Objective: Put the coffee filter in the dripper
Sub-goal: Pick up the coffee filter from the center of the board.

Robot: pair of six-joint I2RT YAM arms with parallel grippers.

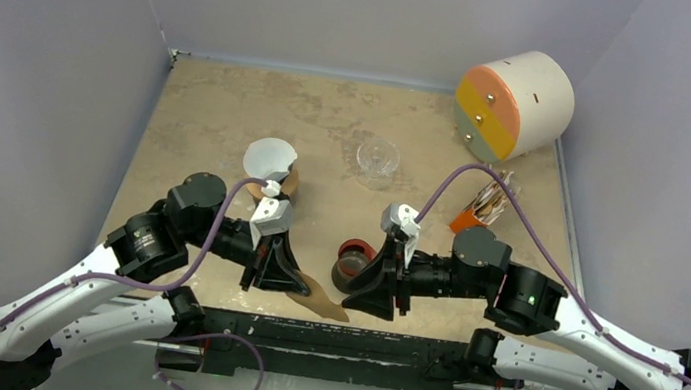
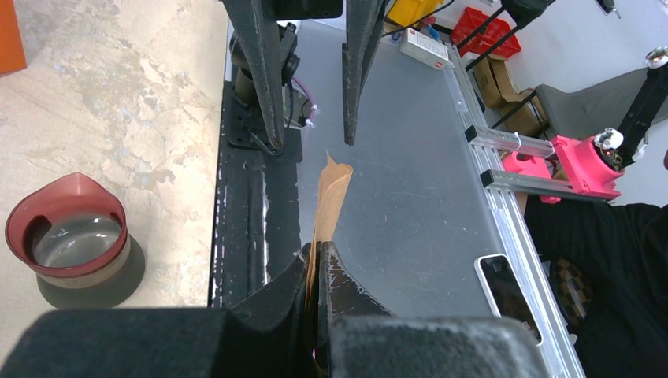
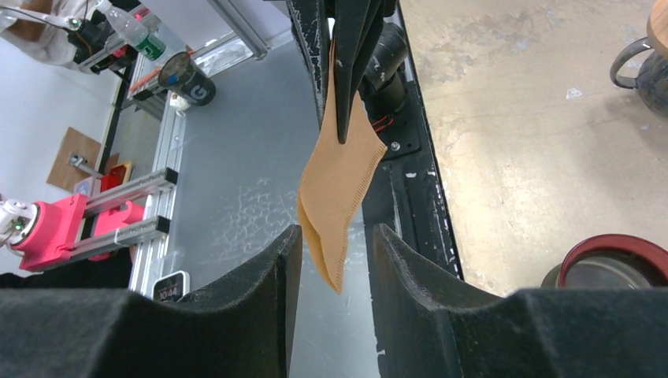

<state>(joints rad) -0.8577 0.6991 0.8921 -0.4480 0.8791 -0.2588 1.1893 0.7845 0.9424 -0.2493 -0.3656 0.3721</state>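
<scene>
Over the near edge of the table (image 1: 232, 109), low in the middle of the top view, I have the filter (image 3: 339, 181) held in the air between the two arms. The left gripper (image 2: 317, 256) is clamped on one end of it, jaws closed flat against the paper. From that grip the filter's long axis runs across the top view from left to right, dipping slightly toward the bottom edge, with the free end pointing at the right gripper (image 3: 335, 230).

On the left wrist view I see the paper edge-on, a thin tan strip running up the frame from my jaws along the black rail (image 2: 236, 197). On the right wrist view its broad face is toward me, still folded flat, and it narrows down the frame to a pointed corner. That corner shows in the gap between the right fingers (image 3: 260, 276), with space on both sides. Those jaws stand partly apart and hold nothing.

The dripper (image 1: 269, 158) sits on the table up and left of centre in the top view, behind the left gripper and well apart from the filter. A red-rimmed cup (image 2: 67, 236) stands on the table beside the right gripper.
</scene>
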